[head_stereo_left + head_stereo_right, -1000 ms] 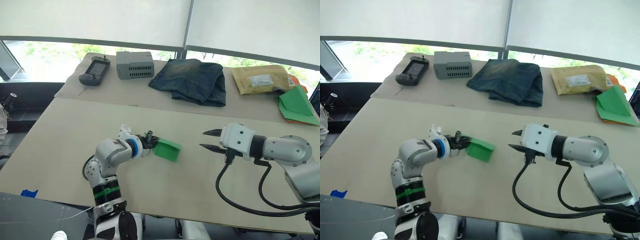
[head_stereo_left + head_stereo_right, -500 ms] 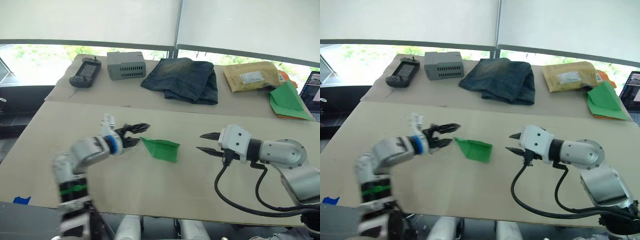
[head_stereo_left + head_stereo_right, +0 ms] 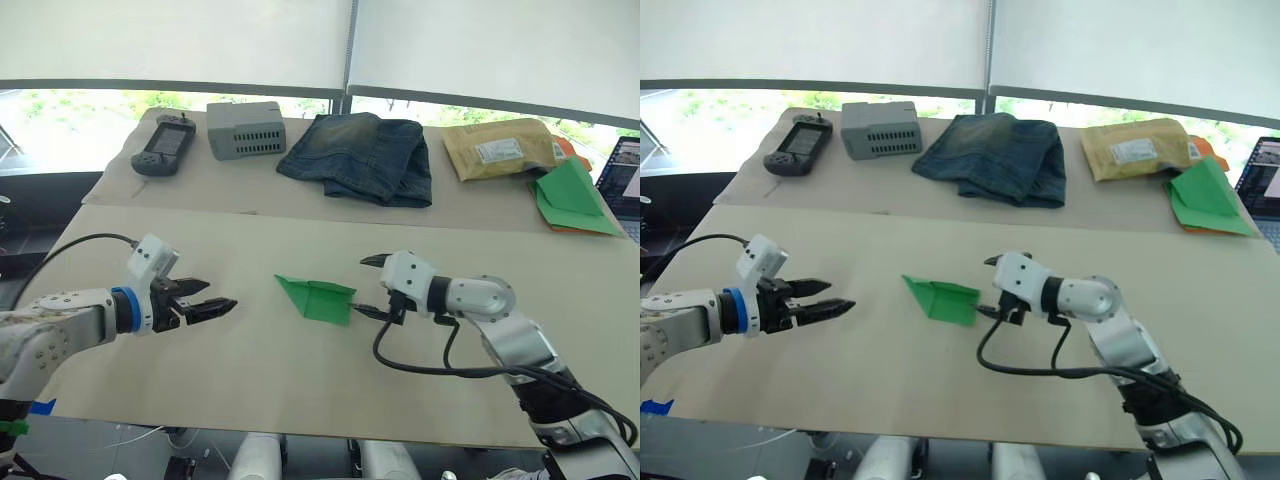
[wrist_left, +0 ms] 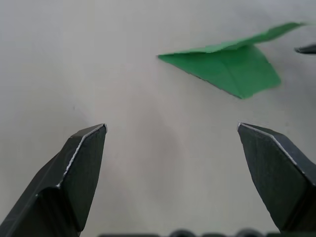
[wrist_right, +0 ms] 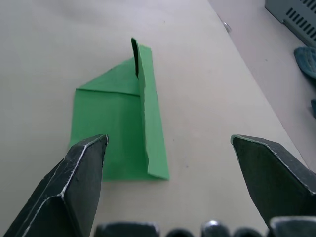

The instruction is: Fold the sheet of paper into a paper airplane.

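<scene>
Paper, bright green and partly folded into a pointed wedge [image 3: 318,297], lies flat on the beige table [image 3: 300,380] at the centre of the frame, held by nothing. Just right of it the right gripper [image 3: 371,285] has its fingers spread wide, tips close to the paper's right edge. At lower left, well apart from the paper, the left gripper [image 3: 210,298] points toward it with fingers parted. Folded jeans [image 3: 360,158] lie at upper centre.

No legible text or labels
</scene>
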{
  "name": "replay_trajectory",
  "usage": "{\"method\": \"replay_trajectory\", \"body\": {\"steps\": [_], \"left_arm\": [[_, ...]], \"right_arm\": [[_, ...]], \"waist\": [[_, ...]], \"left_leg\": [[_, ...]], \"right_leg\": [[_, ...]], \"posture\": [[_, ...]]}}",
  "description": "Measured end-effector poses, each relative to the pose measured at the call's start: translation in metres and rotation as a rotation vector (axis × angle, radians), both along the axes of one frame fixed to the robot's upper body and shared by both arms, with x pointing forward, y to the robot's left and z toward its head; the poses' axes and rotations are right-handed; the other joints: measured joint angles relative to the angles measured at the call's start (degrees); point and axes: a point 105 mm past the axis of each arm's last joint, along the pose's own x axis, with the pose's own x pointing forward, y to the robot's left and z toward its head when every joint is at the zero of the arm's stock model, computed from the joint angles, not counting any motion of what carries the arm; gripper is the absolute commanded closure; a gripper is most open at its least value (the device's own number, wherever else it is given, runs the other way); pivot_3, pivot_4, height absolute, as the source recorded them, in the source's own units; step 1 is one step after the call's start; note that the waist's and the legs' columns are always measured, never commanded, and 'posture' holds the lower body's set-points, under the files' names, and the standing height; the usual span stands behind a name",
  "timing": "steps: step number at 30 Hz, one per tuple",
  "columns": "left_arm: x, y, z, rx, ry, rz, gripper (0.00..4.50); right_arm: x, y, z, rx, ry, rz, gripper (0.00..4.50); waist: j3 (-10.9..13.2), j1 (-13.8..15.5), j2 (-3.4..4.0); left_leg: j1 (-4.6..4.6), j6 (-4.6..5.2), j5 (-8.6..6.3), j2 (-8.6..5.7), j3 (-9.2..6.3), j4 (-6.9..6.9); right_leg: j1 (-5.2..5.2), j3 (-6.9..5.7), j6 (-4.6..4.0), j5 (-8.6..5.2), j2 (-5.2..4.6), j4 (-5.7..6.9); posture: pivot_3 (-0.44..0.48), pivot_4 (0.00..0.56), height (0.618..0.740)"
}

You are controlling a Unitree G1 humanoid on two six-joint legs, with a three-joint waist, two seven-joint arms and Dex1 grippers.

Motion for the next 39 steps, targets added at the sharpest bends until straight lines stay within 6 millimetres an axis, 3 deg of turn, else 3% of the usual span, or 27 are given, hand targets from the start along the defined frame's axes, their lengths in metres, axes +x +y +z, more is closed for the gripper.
{"method": "replay_trajectory", "body": {"steps": [1, 4, 14, 18, 24, 28, 34, 39], "left_arm": [[0.002, -0.001, 0.002, -0.018, -0.007, -0.007, 0.00], [0.006, -0.003, 0.005, -0.023, -0.028, -0.019, 0.00], [0.005, -0.015, 0.009, -0.070, -0.048, -0.101, 0.00], [0.006, -0.018, 0.010, -0.077, -0.053, -0.116, 0.00], [-0.002, -0.036, 0.008, -0.122, -0.047, -0.193, 0.00], [-0.002, -0.052, 0.008, -0.156, -0.055, -0.246, 0.00], [0.006, -0.077, 0.017, -0.170, -0.124, -0.338, 0.00], [0.028, -0.107, 0.019, -0.197, -0.182, -0.390, 1.50]], "right_arm": [[0.001, 0.005, -0.002, 0.007, 0.008, 0.010, 0.05], [0.005, 0.011, -0.009, -0.002, 0.020, 0.028, 0.88], [0.006, 0.008, -0.013, -0.077, -0.015, 0.126, 4.37], [0.002, 0.001, -0.013, -0.129, -0.032, 0.174, 4.46], [0.001, -0.027, -0.002, -0.260, -0.082, 0.243, 4.46], [0.006, -0.040, -0.009, -0.287, -0.077, 0.248, 4.46], [0.014, -0.045, -0.002, -0.314, -0.137, 0.273, 4.46], [0.012, -0.044, -0.007, -0.345, -0.160, 0.293, 4.50]], "waist": [[0.01, 0.01, 0.00], [0.01, -0.33, -0.01], [0.02, -0.58, 0.00], [0.02, -0.56, 0.01], [0.04, -0.48, 0.02], [0.04, -0.53, 0.02], [0.04, -0.54, 0.02], [0.04, -0.16, 0.02]], "left_leg": [[-0.02, 0.02, 0.01, 0.00, -0.04, 0.01], [-0.05, 0.04, 0.00, -0.02, -0.04, 0.02], [-0.03, 0.13, -0.05, -0.01, -0.06, 0.05], [0.03, 0.13, -0.04, -0.02, -0.04, 0.06], [0.07, 0.14, -0.04, -0.01, -0.05, 0.07], [0.11, 0.17, -0.02, -0.03, -0.03, 0.07], [0.09, 0.18, -0.02, -0.03, -0.06, 0.08], [0.09, 0.18, -0.01, -0.12, -0.07, 0.12]], "right_leg": [[0.00, 0.00, 0.16, 0.04, 0.02, 0.04], [0.00, 0.01, 0.44, 0.17, 0.02, 0.05], [-0.03, 0.02, 0.46, 0.16, 0.04, 0.16], [0.03, 0.03, 0.47, 0.16, 0.02, 0.16], [0.06, 0.04, 0.47, 0.16, 0.04, 0.17], [0.09, 0.06, 0.47, 0.16, 0.05, 0.19], [0.10, 0.08, 0.48, 0.17, 0.07, 0.19], [0.17, 0.09, 0.55, 0.22, 0.03, 0.16]], "posture": [[0.000, 0.150, 0.740], [0.000, 0.150, 0.740], [0.000, 0.150, 0.740], [0.000, 0.150, 0.740], [0.000, 0.150, 0.740], [0.000, 0.150, 0.740], [0.000, 0.150, 0.740], [0.000, 0.150, 0.740]]}}
